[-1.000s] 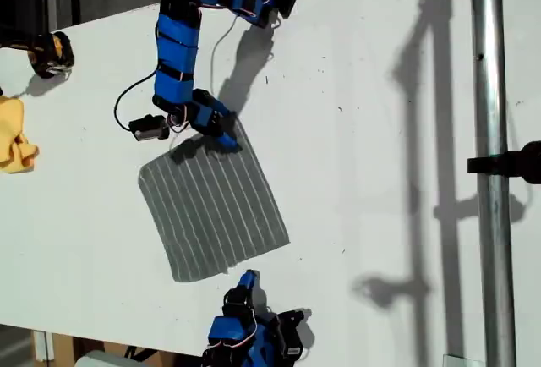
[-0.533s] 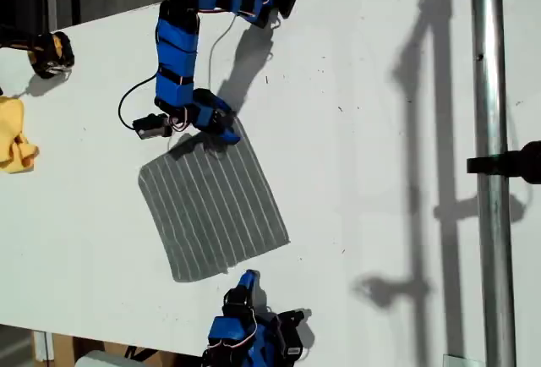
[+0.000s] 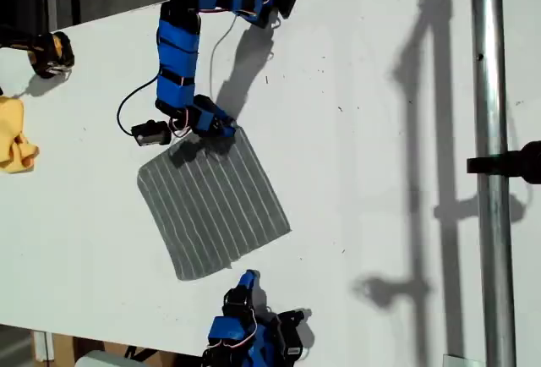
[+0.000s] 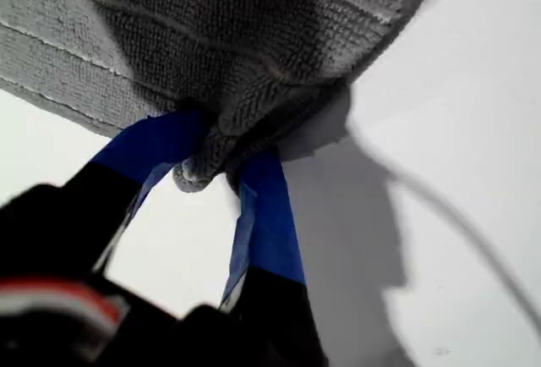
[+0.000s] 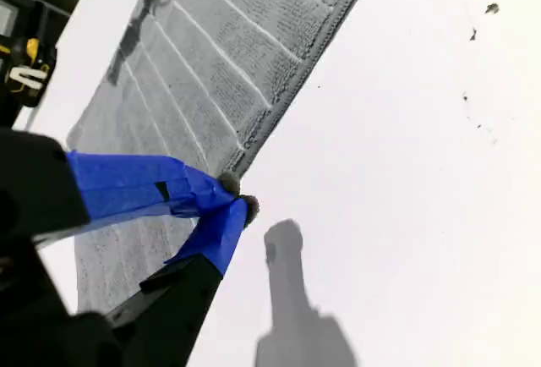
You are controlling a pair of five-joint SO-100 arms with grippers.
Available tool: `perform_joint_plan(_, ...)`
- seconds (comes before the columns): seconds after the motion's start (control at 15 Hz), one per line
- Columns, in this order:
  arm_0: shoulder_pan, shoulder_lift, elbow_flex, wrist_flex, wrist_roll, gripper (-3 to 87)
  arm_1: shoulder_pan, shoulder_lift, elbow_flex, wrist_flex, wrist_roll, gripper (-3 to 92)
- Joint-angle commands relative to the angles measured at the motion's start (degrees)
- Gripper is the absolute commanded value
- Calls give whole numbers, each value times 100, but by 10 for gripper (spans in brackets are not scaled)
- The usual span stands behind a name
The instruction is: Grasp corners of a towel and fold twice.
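In the exterior view, my first gripper [image 3: 221, 128] covers the towel's [image 3: 211, 206] upper corner, so the pinched tip itself cannot be seen there. The arm at the bottom centre of that frame is cut off by the lower edge, and its gripper [image 3: 247, 280] is too small to show how its jaws stand. A yellow cloth [image 3: 14, 137] is clipped by the left edge. In the first wrist view the towel [image 4: 220, 37] runs off the top edge. In the second wrist view the towel [image 5: 203, 71] runs off the top edge and hides behind my second gripper [image 5: 234, 206].

Yellow cloth [image 3: 15, 145], metal pole [image 3: 490, 164]
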Motion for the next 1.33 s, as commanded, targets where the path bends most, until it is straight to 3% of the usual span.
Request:
perform_joint_plan(0.0, -35, 9, 18, 18, -53, -24, -79, 0, -132, 35, -88, 16)
perform_joint_plan(0.47, -18, 9, -79, 79, -193, -25, -290, 141, -158, -26, -53, -1)
perform_joint_plan(0.8, 272, -932, -1705, 53, -475, -26, -343, 141, -176, -211, -35, -1)
perform_joint_plan(1.07, 360, -4667, -4078, -756, 668, -26, -378, 202, -193, -202, -44, -1)
perform_joint_plan(1.27, 439, -6381, -5739, -633, 1670, -26, -413, 281, -185, -185, -53, -1)
